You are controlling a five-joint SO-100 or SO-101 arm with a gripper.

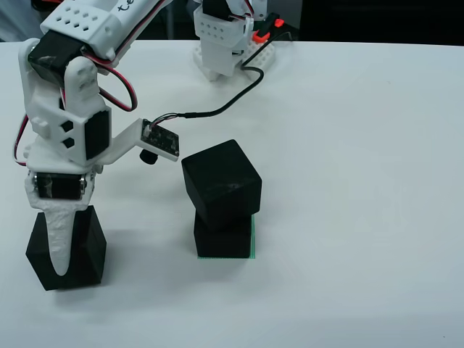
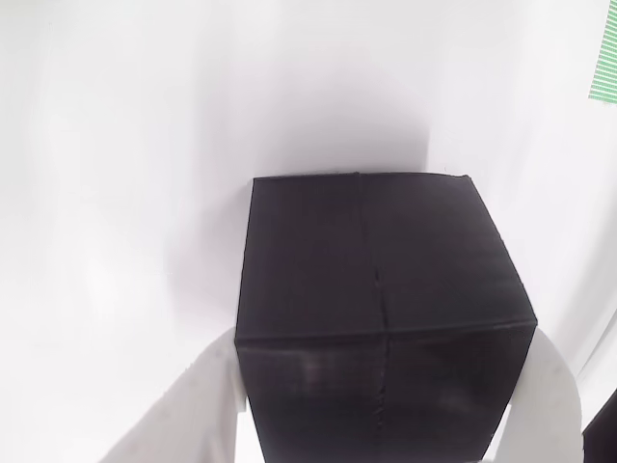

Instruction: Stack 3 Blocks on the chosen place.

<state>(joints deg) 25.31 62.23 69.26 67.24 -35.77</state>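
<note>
Bright, even light is falling from overhead across the matte white worktop [image 1: 362, 181] in the view from the front, and the surface is looking nearly washed out. The matte black cubes [image 1: 220, 185] are casting only faint, soft shadows beside their bases, and their faces are swallowing most detail, with a dull sheen on the upper one. The far background is staying dark. In the view that rides on the claw, the worktop is blowing out to white, a soft grey shadow is spreading behind the matte black cube [image 2: 376, 309], and the white fingers [image 2: 183, 415] at the bottom edge are appearing blurred.
</note>
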